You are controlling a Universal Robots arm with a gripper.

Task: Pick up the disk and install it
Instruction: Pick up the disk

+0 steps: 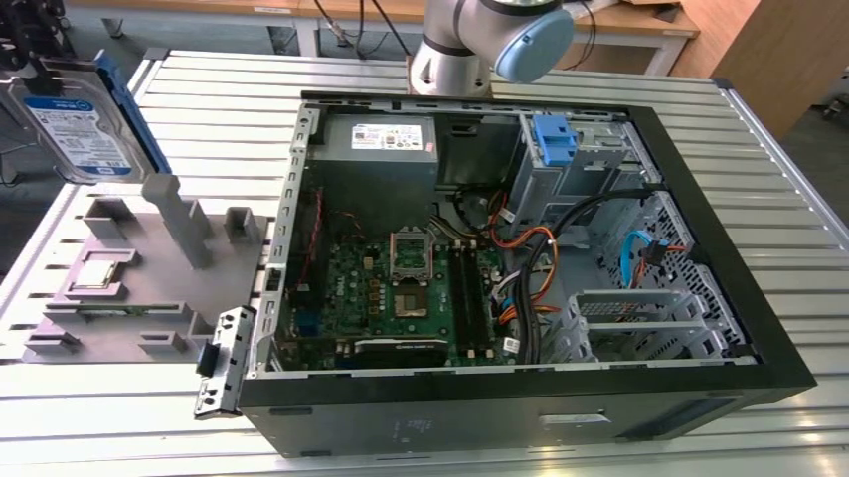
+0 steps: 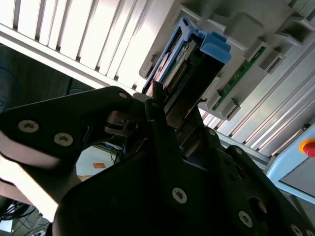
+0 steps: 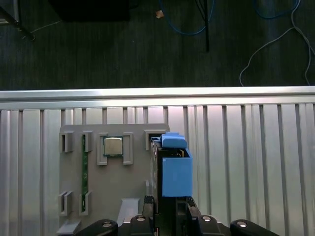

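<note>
The disk (image 1: pixel 78 124), silver with a white label, a blue band and blue carrier rails, hangs in the air at the exterior view's far left, above the grey fixture (image 1: pixel 133 268). My gripper (image 3: pixel 170 211) is shut on it, gripping it edge-on. In the first wrist view the disk (image 3: pixel 173 169) points away from the fingers with its blue carrier end outward, over the fixture's edge. In the second wrist view the dark fingers (image 2: pixel 162 123) clamp the disk (image 2: pixel 189 64) from both sides.
The open computer case (image 1: pixel 743 298) lies on the slatted metal table (image 1: pixel 796 169), with a motherboard (image 1: pixel 398 288), a grey power supply (image 1: pixel 385 139), cables and a blue caddy (image 1: pixel 554 139) in the drive bay. The fixture holds a processor chip (image 3: pixel 113 146) and a memory stick (image 3: pixel 84 167).
</note>
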